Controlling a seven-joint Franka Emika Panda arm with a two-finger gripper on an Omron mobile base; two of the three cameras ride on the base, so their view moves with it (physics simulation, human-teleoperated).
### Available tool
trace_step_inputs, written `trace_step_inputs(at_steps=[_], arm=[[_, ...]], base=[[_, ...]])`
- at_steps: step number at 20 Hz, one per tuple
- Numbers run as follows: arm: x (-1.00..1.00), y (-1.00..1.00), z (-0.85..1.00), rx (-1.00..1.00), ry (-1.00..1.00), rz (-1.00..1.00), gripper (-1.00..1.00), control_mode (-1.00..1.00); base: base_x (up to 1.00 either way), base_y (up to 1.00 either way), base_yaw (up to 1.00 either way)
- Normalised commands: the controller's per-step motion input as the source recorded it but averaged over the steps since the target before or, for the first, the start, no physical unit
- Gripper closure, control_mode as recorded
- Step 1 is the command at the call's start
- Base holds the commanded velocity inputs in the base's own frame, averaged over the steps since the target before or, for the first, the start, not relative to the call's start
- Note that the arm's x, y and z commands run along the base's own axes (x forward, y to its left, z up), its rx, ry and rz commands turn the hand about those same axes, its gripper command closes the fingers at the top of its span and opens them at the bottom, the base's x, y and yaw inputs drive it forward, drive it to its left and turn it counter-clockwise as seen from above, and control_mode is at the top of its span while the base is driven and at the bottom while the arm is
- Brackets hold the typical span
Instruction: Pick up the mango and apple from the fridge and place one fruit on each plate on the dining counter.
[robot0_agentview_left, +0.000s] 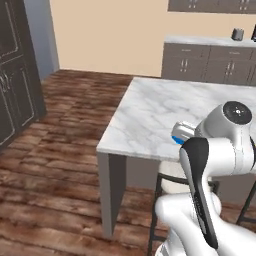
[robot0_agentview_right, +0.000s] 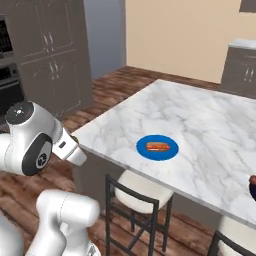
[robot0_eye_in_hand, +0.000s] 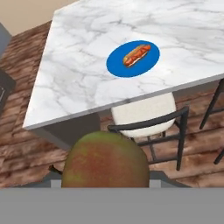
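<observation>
Tool (robot0_eye_in_hand: 105, 186) clamped on mango (robot0_eye_in_hand: 105, 159), held off dining counter (robot0_eye_in_hand: 87, 74) edge; blue plate (robot0_eye_in_hand: 133, 58) well beyond.

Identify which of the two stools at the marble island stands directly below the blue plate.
The cream-cushioned stool with the black metal back, tucked under the island edge beneath the blue plate; the other stool stands aside.

Rendered, evenly and softly lit, without glare; faint shadow beneath the dining counter (robot0_agentview_left: 150, 120); slightly coarse, soft-edged throughout; no visible edge distortion.
</observation>
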Motion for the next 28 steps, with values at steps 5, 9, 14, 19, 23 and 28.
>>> trace_step_inputs(at_steps=[5, 9, 14, 19, 23, 28], arm=[[0.0, 0.0, 0.0, 0.0, 0.0, 0.0, 1.0, 1.0], [0.0, 0.0, 0.0, 0.0, 0.0, 0.0, 1.0, 1.0], [0.0, 0.0, 0.0, 0.0, 0.0, 0.0, 1.0, 1.0], [0.08, 0.01, 0.0, 0.0, 0.0, -0.05, 1.0, -1.0], [0.55, 0.11, 0.0, 0.0, 0.05, -0.17, 1.0, -1.0], [0.68, -0.02, -0.11, 0.0, 0.22, 0.0, 1.0, -1.0]], base=[[0.45, 0.0, -0.38], [0.29, 0.0, -0.36], [0.13, 0.0, -0.34], [0.2, 0.01, -0.27], [0.0, 0.0, 0.0], [0.0, 0.0, 0.0]])
